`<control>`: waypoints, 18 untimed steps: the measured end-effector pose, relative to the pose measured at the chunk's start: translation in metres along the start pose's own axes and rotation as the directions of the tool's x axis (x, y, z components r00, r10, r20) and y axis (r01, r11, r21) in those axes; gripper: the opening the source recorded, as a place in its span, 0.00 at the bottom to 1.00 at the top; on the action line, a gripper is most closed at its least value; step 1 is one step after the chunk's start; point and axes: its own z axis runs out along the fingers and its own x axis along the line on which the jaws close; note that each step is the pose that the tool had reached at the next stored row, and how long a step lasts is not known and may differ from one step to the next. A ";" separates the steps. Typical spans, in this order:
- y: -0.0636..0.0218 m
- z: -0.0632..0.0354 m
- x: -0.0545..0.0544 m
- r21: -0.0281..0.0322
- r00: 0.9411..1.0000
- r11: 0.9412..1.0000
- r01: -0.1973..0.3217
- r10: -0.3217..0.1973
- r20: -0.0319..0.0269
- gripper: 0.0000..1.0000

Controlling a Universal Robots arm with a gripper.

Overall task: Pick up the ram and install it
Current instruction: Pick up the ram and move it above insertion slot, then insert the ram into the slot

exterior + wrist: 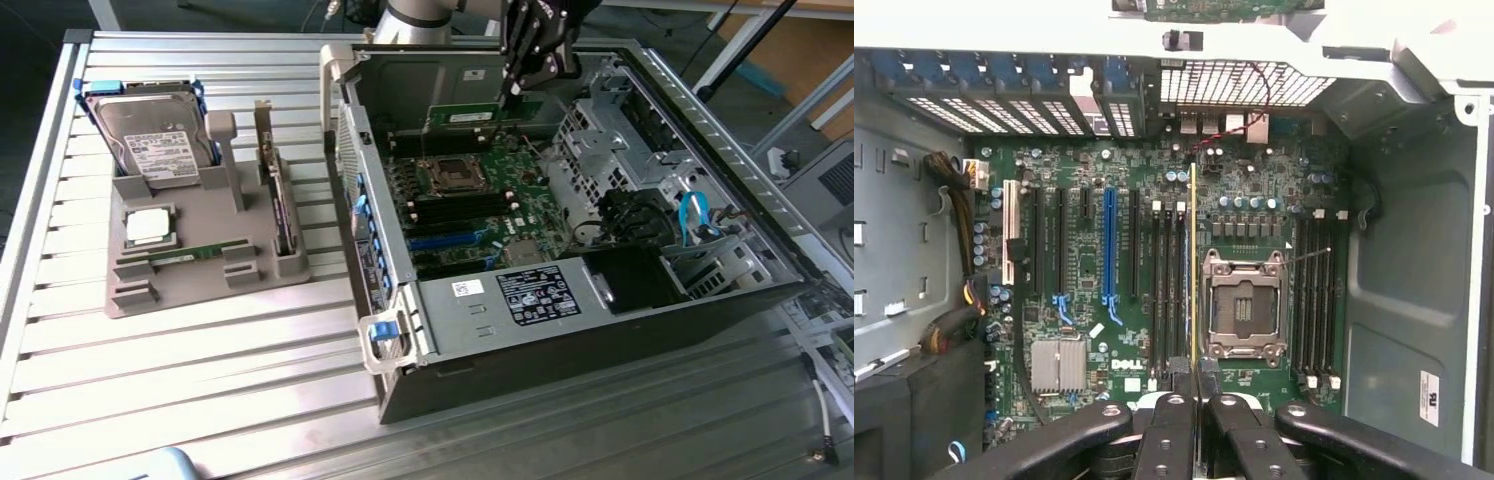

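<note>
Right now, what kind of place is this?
Probably a computer-assembly bench: an open PC case, a tray with a hard drive, and a robot arm holding the ram inside the case.

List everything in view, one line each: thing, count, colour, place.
held ram: one, green, in the gripper, above the motherboard
spare ram: one, green, lying in the holder
processor chip: one, silver, in the holder beside the spare ram
hard drive: one, silver with white label, propped in the holder
expansion card: one, dark, upright on the holder's case side
holder: one, grey, on the table, exterior view's left
computer case: one, black and grey, open, exterior view's right
motherboard: one, green, inside the case
processor socket: one, silver, empty, on the motherboard
table: one, silver slats
gripper: one, black, shut on the held ram
</note>
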 end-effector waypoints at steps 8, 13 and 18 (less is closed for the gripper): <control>-0.0002 0.0066 0.000 0.000 1.000 1.000 0.000 0.000 0.000 0.12; -0.0002 0.0066 0.000 0.000 1.000 1.000 0.000 0.000 0.000 0.12; -0.0002 0.0066 0.000 0.000 1.000 1.000 0.000 0.000 0.000 0.12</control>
